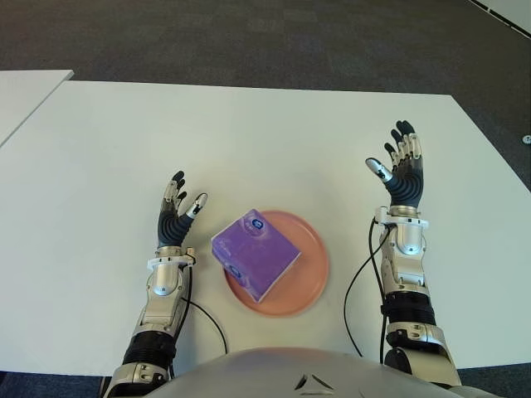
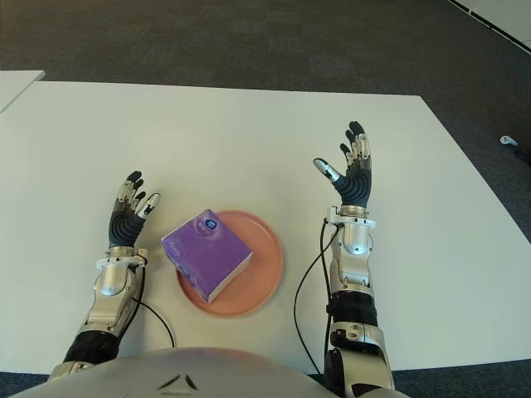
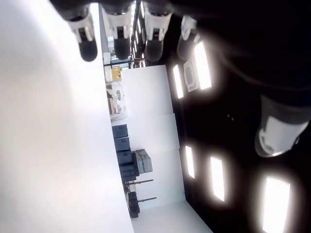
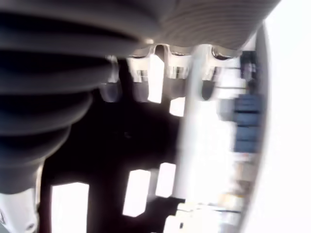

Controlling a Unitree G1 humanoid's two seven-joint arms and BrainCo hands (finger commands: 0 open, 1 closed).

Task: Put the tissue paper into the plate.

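A purple tissue pack [image 1: 255, 252] lies inside the round pink plate [image 1: 311, 274] near the table's front edge, overhanging the plate's left rim a little. My left hand [image 1: 176, 214] stands upright just left of the pack, fingers spread, holding nothing. To the right of the plate my right hand [image 1: 400, 168] is raised higher, palm inward and fingers extended, also empty. Both wrist views look up at the ceiling lights past bare fingertips [image 3: 88, 49].
The white table [image 1: 249, 141] stretches wide behind and to both sides of the plate. A second white table corner [image 1: 25, 87] shows at the far left. Dark carpet lies beyond the far edge. Black cables [image 1: 357, 282] hang along both forearms.
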